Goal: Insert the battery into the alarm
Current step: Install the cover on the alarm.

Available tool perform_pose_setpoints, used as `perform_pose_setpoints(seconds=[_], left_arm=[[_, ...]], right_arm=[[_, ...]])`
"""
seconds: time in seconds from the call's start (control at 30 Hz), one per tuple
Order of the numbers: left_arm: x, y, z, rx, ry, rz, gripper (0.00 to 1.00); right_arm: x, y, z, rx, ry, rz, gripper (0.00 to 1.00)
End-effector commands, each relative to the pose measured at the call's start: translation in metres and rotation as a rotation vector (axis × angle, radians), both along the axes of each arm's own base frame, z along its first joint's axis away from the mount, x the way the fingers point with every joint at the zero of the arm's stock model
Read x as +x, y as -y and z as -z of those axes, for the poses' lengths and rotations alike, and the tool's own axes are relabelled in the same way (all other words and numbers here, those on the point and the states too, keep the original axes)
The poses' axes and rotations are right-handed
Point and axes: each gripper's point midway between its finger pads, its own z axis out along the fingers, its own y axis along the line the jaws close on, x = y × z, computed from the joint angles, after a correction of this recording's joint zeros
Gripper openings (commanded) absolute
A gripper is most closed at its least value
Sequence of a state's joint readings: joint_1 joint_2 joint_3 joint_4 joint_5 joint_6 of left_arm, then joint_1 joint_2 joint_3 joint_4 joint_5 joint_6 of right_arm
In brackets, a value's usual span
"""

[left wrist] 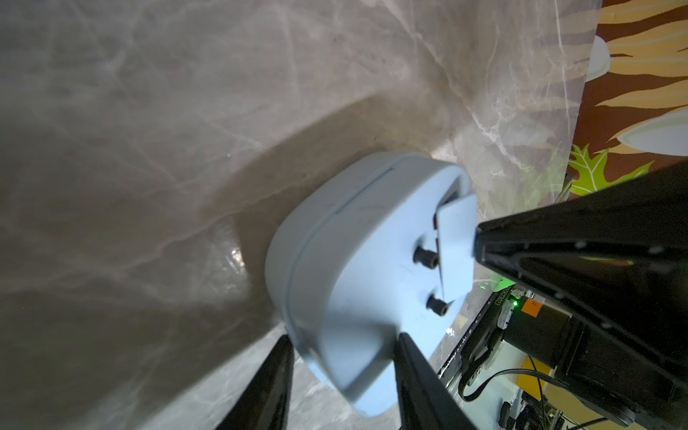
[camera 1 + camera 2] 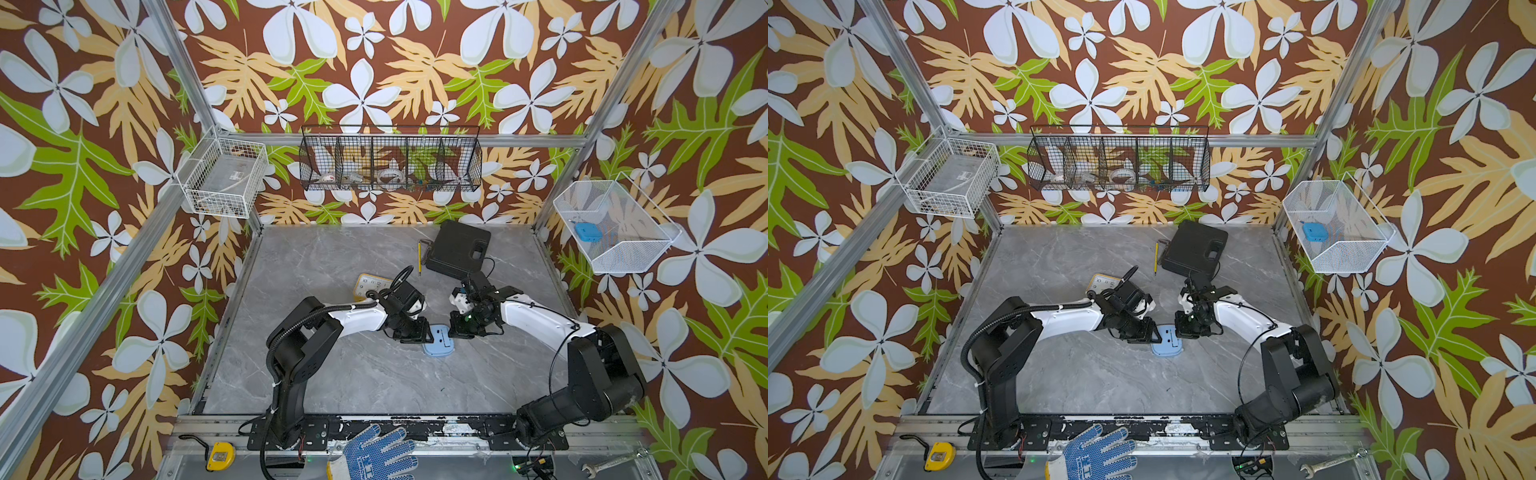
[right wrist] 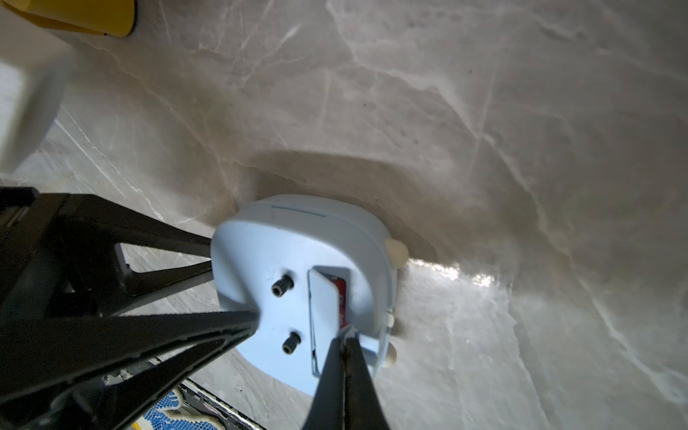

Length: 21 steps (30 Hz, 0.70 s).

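The light blue alarm [image 2: 438,345] [image 2: 1168,344] lies face down in the middle of the table, its back with two black knobs turned up. My left gripper [image 1: 342,340] [image 2: 422,332] is part open over the alarm's [image 1: 353,260] near edge, one finger on each side. Over the battery bay a blue cover [image 3: 324,309] [image 1: 456,245] sits slightly askew. A red strip of the battery [image 3: 339,294] shows beside it. My right gripper [image 3: 348,331] [image 2: 455,330] is shut, and its tip rests on the cover's end on the alarm [image 3: 298,242].
A yellow clock [image 2: 370,286] lies behind the left arm. A black case [image 2: 457,249] and a pencil [image 2: 419,257] are at the back of the table. A blue glove [image 2: 374,453], a tape measure [image 2: 220,457] and a wrench [image 2: 611,461] lie on the front rail.
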<state>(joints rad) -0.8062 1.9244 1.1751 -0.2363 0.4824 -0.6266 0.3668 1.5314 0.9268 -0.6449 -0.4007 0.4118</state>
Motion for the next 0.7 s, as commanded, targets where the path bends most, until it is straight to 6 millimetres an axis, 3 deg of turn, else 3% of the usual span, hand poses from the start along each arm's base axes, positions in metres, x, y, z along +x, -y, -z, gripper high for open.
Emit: perform_pose_setpoints(seconds=[0.0,0.67], left_arm=[[-0.003,-0.014,0.015,0.087,-0.015,-0.023,0.45],[-0.004,-0.014,0.016,0.087,-0.016,-0.018,0.45]], right_arm=[[-0.001,0.001,0.004,-0.010,-0.014,0.003,0.00],[-0.008,-0.013,0.005,0.040,-0.061,-0.011,0.00]])
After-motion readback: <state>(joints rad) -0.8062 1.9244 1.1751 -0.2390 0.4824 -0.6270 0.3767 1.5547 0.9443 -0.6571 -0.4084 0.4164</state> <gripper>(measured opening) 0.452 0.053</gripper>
